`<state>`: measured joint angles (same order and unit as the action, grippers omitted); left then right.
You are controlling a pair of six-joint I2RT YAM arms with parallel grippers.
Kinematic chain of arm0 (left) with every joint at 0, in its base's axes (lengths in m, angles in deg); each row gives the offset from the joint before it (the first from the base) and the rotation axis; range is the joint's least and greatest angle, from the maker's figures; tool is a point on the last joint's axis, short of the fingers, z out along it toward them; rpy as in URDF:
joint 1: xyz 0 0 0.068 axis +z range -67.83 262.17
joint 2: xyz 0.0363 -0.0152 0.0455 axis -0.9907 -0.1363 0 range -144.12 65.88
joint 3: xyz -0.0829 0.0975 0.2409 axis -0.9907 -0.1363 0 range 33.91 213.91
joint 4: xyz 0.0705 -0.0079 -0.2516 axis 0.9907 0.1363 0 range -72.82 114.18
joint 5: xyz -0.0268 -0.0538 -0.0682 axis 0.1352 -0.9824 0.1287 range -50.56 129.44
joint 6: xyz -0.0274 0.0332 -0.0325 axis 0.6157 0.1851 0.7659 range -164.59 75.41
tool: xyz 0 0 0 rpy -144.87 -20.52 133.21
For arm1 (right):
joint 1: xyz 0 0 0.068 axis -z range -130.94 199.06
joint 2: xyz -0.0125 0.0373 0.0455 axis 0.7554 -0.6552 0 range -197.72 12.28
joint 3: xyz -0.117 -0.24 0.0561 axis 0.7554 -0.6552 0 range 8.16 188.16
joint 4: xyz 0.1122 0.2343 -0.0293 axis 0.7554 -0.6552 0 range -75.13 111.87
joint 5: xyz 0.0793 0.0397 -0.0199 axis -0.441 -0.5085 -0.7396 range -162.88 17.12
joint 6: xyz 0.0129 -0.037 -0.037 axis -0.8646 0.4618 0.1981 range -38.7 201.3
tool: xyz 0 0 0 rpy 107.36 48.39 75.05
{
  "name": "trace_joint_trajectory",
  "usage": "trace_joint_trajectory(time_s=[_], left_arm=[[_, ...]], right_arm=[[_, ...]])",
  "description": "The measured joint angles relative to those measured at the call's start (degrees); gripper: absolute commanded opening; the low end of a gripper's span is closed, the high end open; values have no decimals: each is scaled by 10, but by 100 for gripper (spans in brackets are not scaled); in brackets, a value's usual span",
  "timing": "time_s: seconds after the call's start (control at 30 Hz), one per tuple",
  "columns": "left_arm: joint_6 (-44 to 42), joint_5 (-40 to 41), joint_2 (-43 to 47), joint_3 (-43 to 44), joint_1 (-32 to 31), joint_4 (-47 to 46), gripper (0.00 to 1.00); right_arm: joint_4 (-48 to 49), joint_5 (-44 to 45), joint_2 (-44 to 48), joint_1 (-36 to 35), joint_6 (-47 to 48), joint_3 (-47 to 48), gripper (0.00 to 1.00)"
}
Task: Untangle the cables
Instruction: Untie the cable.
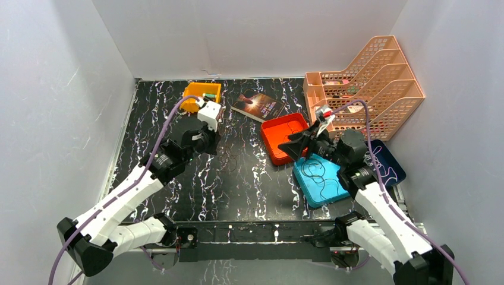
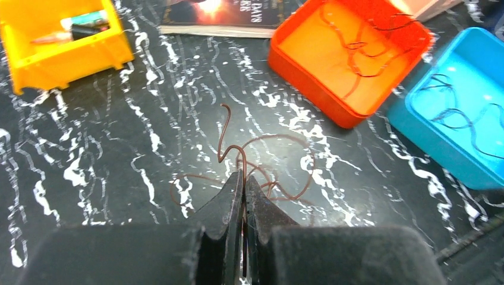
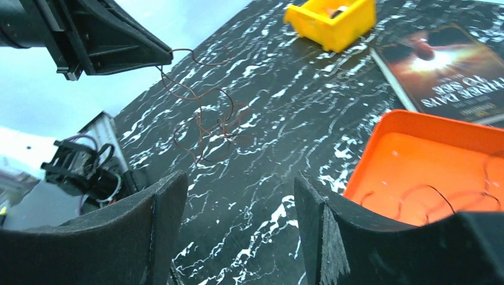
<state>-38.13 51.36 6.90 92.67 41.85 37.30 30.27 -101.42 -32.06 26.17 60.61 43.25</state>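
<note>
My left gripper point(image 2: 243, 176) is shut on a thin brown cable point(image 2: 242, 155), pinched at the fingertips. The rest of this cable hangs in loose loops point(image 3: 202, 122) from the left gripper point(image 3: 170, 55) down to the black marbled table. In the top view the left gripper point(image 1: 216, 141) is left of centre, and the loops below it barely show. My right gripper point(image 1: 294, 148) stands open with nothing between its fingers point(image 3: 166, 205), high over the table beside the orange tray point(image 3: 392, 127). More thin cables lie in the orange tray point(image 1: 279, 121) and the blue tray point(image 1: 333, 196).
A yellow bin point(image 1: 199, 92) and a book point(image 1: 258, 105) sit at the back. A peach file rack point(image 1: 368, 83) stands at the back right, with a dark blue tray point(image 1: 392, 163) in front of it holding a pale cord. White walls enclose the table.
</note>
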Motion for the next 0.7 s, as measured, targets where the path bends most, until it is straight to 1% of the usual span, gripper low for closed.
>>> trace_joint_trajectory(time_s=[0.1,0.17,0.27,0.33,0.43,0.57,0.63,0.7], left_arm=[[-1,-46,17,0,0,-5,0],[-3,-74,27,-2,0,-10,0],[-10,-116,36,-2,0,-16,0],[-17,-145,39,-3,0,-19,0],[-24,-179,43,-6,0,-24,0],[-27,-213,57,-19,0,-36,0],[-28,-224,65,-22,0,-40,0],[-28,-233,69,-23,0,-47,0]], right_arm=[[64,-45,-46,-5,-12,0,75],[88,-53,-73,-19,-14,1,75],[97,-44,-102,-67,3,9,75],[103,-28,-121,-123,23,21,75],[131,-6,-137,-183,40,24,73],[189,43,-158,-213,21,24,72],[208,74,-165,-216,-6,24,72],[218,121,-174,-219,-54,24,72]])
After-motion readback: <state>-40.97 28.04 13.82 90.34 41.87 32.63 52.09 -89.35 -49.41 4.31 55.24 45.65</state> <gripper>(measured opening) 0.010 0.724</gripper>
